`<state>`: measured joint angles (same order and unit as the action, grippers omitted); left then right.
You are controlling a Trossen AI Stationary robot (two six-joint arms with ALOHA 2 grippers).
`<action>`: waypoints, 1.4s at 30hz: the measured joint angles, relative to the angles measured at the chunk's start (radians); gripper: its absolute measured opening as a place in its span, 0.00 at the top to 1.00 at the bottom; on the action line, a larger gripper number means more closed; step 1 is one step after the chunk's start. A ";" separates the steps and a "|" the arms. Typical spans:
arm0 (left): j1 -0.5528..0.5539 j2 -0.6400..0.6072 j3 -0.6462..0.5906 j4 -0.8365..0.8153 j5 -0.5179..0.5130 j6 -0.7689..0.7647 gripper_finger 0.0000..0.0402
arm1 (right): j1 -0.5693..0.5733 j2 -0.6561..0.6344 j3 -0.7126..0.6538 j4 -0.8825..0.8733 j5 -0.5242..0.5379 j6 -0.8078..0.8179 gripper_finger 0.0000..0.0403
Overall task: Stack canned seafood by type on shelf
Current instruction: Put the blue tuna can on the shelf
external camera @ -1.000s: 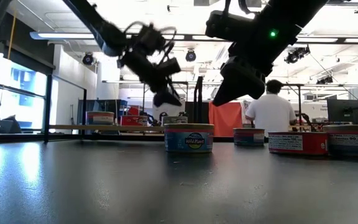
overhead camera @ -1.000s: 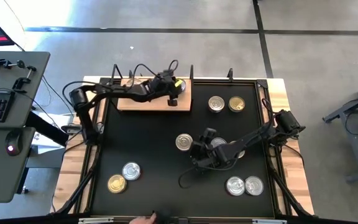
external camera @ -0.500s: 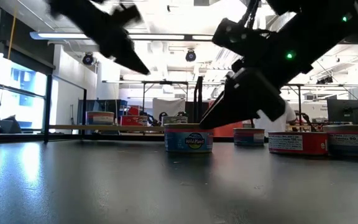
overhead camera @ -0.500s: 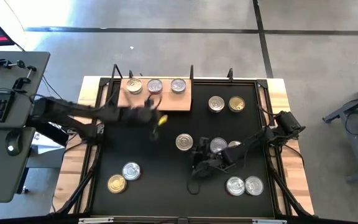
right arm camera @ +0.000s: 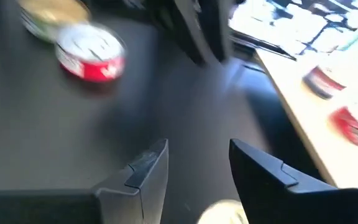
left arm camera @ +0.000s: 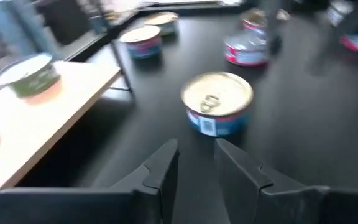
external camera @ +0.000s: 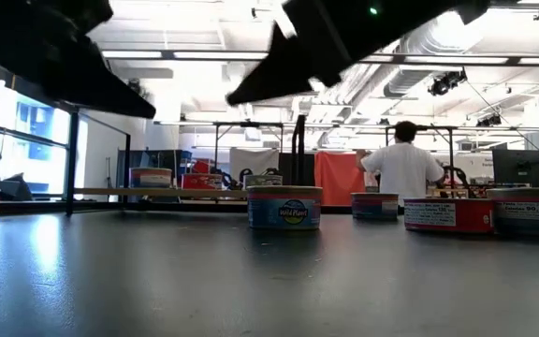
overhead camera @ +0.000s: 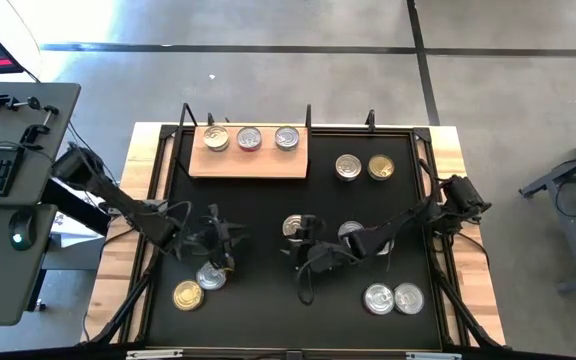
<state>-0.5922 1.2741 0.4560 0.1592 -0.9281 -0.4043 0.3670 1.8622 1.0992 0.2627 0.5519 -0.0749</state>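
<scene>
The wooden shelf (overhead camera: 248,160) lies at the table's far left and carries three cans (overhead camera: 250,139) in a row. More cans stand on the black table. A blue-labelled one (overhead camera: 293,227) is at the middle, and a pair (overhead camera: 199,285) is near the front left. My left gripper (overhead camera: 228,245) hovers just beyond that pair, slightly open and with nothing between its fingers (left arm camera: 166,165). It faces the blue-labelled can (left arm camera: 217,102). My right gripper (overhead camera: 298,248) is open and hangs over the middle of the table, beside the blue-labelled can and above it (external camera: 284,206).
Two cans (overhead camera: 363,167) stand at the far right, two (overhead camera: 393,298) at the near right, and two (overhead camera: 351,233) under my right arm. A person (external camera: 403,168) stands in the room behind. The two grippers face each other, about one can-width apart.
My left gripper has left the shelf's right-hand can behind and swept fast toward the near edge and slightly down, rolling as it went. It is now by the front-left pair. My right gripper has tipped up toward level, risen and shifted a little left.
</scene>
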 joint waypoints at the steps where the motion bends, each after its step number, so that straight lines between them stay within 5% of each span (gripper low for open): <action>1: -0.001 0.017 0.001 0.011 -0.014 -0.030 0.77 | -0.009 0.000 0.000 0.028 -0.054 0.010 0.60; 5: -0.005 0.100 0.001 0.126 0.036 0.014 0.77 | -0.019 -0.006 0.000 0.019 -0.205 -0.040 0.60; 10: 0.030 0.226 0.003 0.388 0.138 0.163 0.77 | 0.012 -0.084 0.000 -0.250 -0.109 -0.077 0.60; 16: 0.142 0.414 0.084 0.613 0.285 0.431 0.75 | 0.008 -0.119 -0.001 -0.581 -0.123 0.156 0.60; 21: 0.253 0.540 0.222 0.608 0.501 0.507 0.65 | 0.020 -0.107 -0.002 -0.659 -0.134 0.241 0.60; 25: 0.326 0.609 0.349 0.433 0.675 0.516 0.57 | 0.051 -0.116 -0.002 -0.716 -0.109 0.310 0.60; 31: 0.363 0.655 0.504 0.095 0.571 0.597 0.58 | 0.098 -0.117 -0.002 -0.781 -0.008 0.415 0.60; 42: 0.301 0.653 0.562 0.076 0.453 0.657 0.68 | 0.106 -0.117 -0.002 -0.784 0.025 0.442 0.60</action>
<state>-0.2914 1.9274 1.0183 0.2351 -0.4754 0.2524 0.4732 1.7447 1.0977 -0.5217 0.5766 0.3668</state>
